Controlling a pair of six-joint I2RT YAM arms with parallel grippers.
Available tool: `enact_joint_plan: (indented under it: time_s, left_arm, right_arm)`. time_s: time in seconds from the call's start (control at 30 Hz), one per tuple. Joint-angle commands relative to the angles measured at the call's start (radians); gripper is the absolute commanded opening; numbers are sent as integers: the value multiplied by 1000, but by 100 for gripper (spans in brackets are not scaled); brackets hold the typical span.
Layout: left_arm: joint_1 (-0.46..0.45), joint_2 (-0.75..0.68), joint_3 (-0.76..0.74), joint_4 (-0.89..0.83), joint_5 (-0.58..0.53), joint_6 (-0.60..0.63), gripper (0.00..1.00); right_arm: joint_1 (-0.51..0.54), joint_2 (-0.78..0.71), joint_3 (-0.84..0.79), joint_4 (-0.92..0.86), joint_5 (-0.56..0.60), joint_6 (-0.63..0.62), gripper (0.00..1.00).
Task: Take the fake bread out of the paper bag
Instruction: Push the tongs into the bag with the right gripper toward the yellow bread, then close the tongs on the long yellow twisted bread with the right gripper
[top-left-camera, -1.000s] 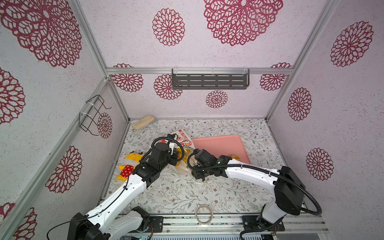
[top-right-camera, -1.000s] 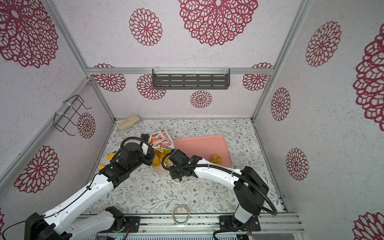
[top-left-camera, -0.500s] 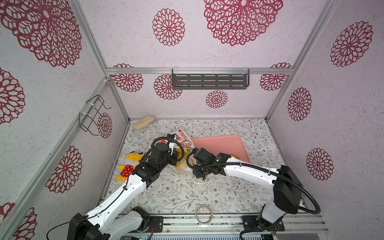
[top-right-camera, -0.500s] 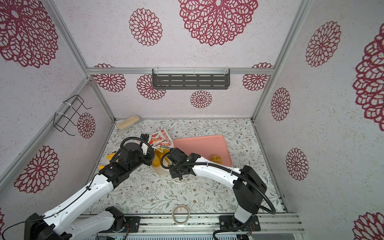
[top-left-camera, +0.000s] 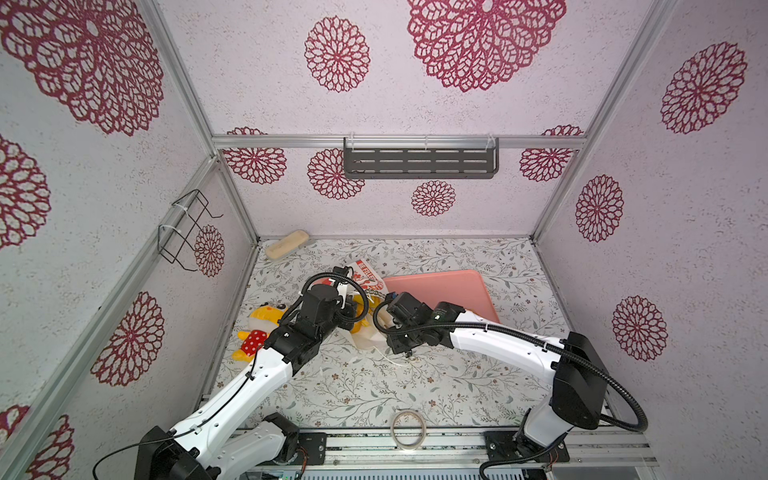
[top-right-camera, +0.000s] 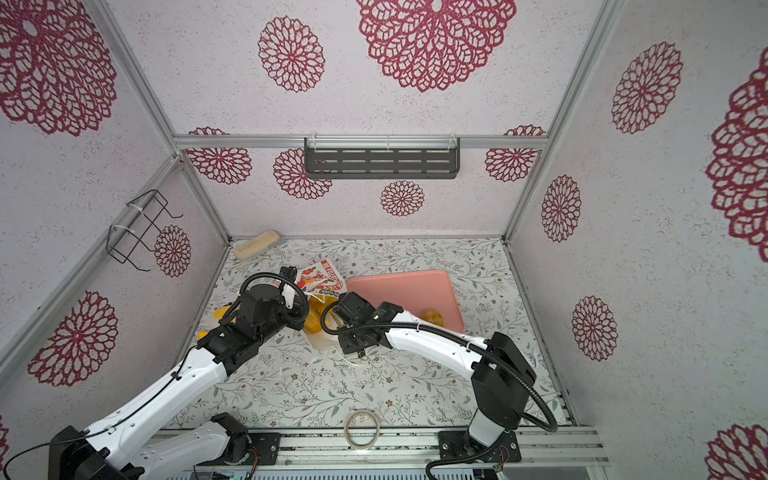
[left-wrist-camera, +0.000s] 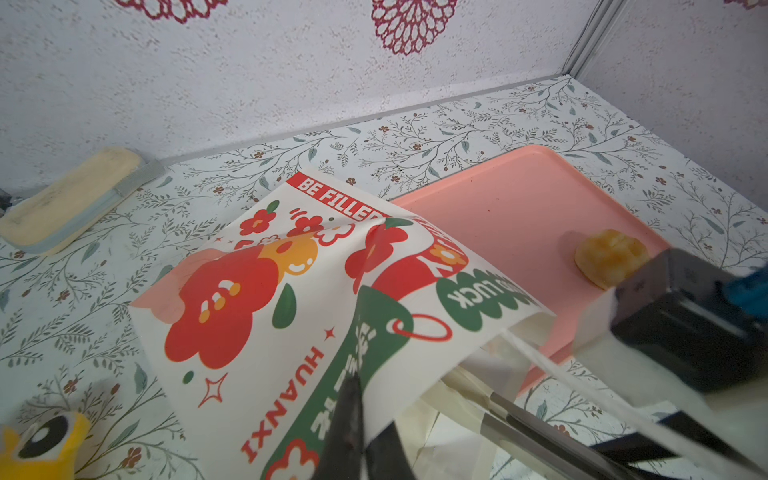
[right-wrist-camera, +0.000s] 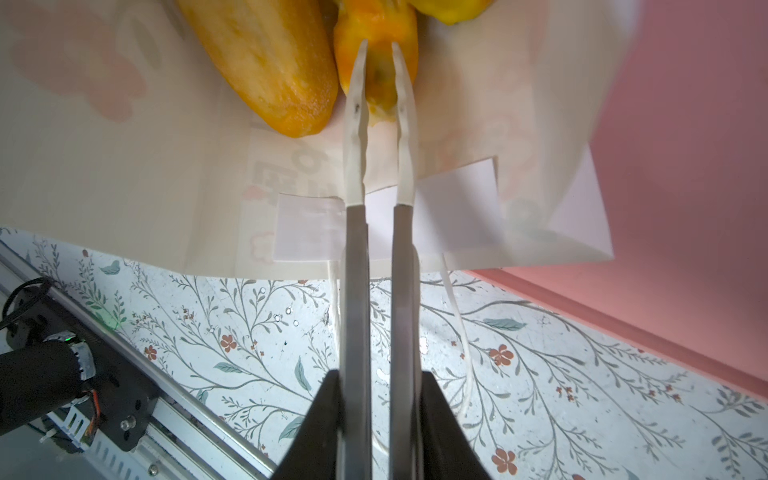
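Observation:
The paper bag (left-wrist-camera: 266, 316) lies on its side on the table, its printed face up in both top views (top-left-camera: 368, 279) (top-right-camera: 322, 279). My left gripper (left-wrist-camera: 363, 432) is shut on the upper edge of the bag's mouth and holds it lifted. My right gripper (right-wrist-camera: 378, 45) reaches inside the bag, jaws closed narrowly on an orange piece of fake bread (right-wrist-camera: 380, 89). Beside that piece lies a long golden loaf (right-wrist-camera: 266, 70). More yellow bread shows in the bag's mouth (top-right-camera: 313, 320). One round bun (left-wrist-camera: 609, 257) (top-right-camera: 432, 316) sits on the pink tray (left-wrist-camera: 498, 208).
The pink tray (top-left-camera: 449, 286) lies right of the bag, its edge under the bag. A yellow plush toy (top-left-camera: 259, 328) sits left of my left arm. A beige block (top-left-camera: 286, 245) lies in the back left corner. A tape ring (top-left-camera: 409, 428) rests at the front edge.
My right gripper has barely moved in the bag and its jaws have narrowed onto the orange bread. The left arm and the bag have stayed in place.

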Motion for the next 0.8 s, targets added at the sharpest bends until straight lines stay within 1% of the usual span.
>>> enact_joint_plan:
  time_s: [0.0, 0.27, 0.77]
  left_arm:
    - [2, 10, 24, -4, -4, -18, 0]
    - [2, 14, 20, -3, -32, -43, 0]
    - [2, 35, 27, -11, -58, -66, 0]
  right_arm:
    - [3, -86, 39, -18, 20, 17, 0]
    - [4, -156, 7, -28, -16, 41, 0]
    - [4, -319, -117, -83, -26, 103, 0]
